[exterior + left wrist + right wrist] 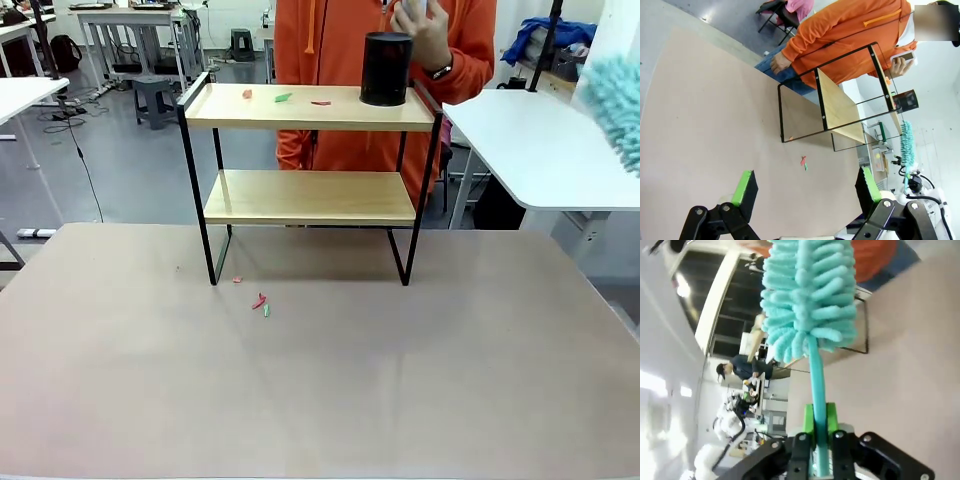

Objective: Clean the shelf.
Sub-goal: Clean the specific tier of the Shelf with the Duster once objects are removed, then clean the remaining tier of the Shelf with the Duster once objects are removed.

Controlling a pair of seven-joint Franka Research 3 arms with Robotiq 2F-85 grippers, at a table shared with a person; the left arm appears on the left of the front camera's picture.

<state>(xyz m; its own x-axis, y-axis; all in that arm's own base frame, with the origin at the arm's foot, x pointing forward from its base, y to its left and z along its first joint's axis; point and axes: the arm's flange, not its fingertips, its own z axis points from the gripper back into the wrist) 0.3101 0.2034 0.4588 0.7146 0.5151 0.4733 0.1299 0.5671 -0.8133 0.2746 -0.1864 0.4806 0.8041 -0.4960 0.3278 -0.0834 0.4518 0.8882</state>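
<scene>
Front view: the shelf [310, 195] stands on the far middle of the tabletop [320, 390], its four black legs on the surface. A black cylinder [386, 68] stands upright on the right end of the top board. A few red and green scraps [283, 97] lie on the left half of that board. The lower board is bare. More scraps lie on the tabletop just in front of the shelf's left front leg. A person in an orange top [340, 40] stands right behind the shelf with one hand [425, 30] raised above the cylinder. The fluffy teal head of a duster [615, 105] shows at the right edge, well apart from the shelf.

Left wrist view: the left gripper [806, 185] hangs above the tabletop with its green pads [746, 187] spread wide and nothing between them. The shelf lies ahead of it, with the small scraps between shelf and gripper.

Right wrist view: the right gripper [820, 415] is clamped tight on the teal handle of the duster, whose head rises above the fingers.
</scene>
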